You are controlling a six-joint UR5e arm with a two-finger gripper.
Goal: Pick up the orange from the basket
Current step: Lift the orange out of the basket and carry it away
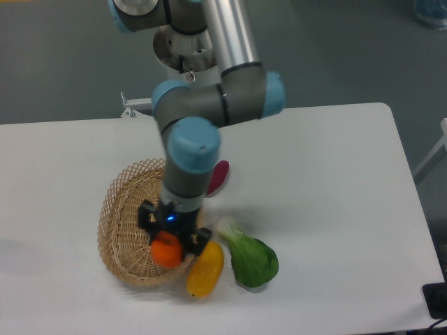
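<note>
The orange [166,253] is a small round bright-orange fruit at the right side of the wicker basket [122,209], near its front right rim. My gripper [170,246] points down at a slight tilt over the basket with its black fingers on either side of the orange, closed against it. The arm's wrist hides the top of the orange and the basket's right side. The orange hangs above the basket floor.
A yellow-orange elongated fruit [205,269] lies just outside the basket's front right rim. A green leafy vegetable [250,258] lies to its right. A dark red item [219,176] sits behind the arm. The table's front edge is near.
</note>
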